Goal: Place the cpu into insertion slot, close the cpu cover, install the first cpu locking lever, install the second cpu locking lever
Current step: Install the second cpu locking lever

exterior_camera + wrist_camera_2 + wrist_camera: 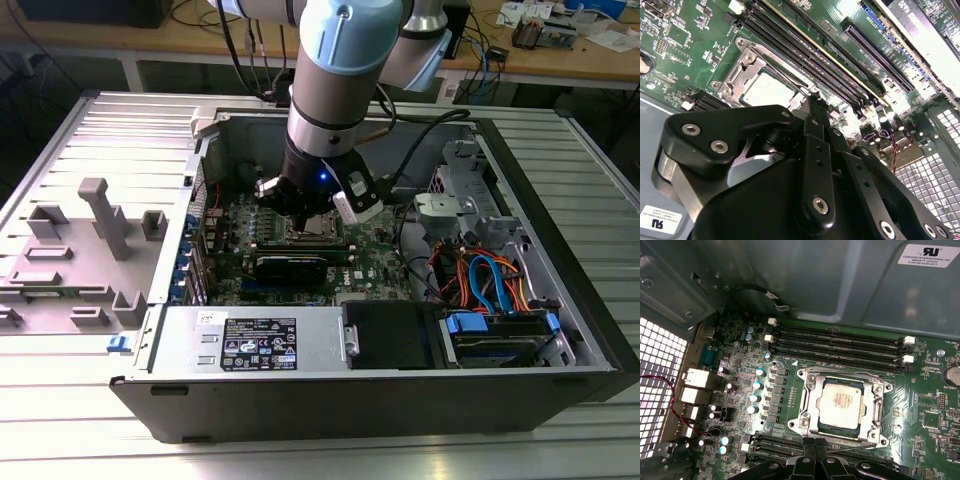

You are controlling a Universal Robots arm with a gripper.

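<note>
the cpu [842,403] sits in the insertion slot [810,412] under the cpu cover [875,405] (a thin, stiff frame). the end effector [814,446], fingers pinched narrow, hovers at the socket's edge. the chip is light and fragile, best held by its edges.

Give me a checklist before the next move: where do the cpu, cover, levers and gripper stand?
1. Cpu lying flat in the slot: ok.
2. Cover down, framing the cpu in the first wrist view: ok.
3. Lever along the slot's edge latched: cannot tell.
4. Other lever latched: cannot tell.
5. Gripper at the slot's edge, beside that lever: ok.
6. Gripper's grasp on the lever: cannot tell.
</note>
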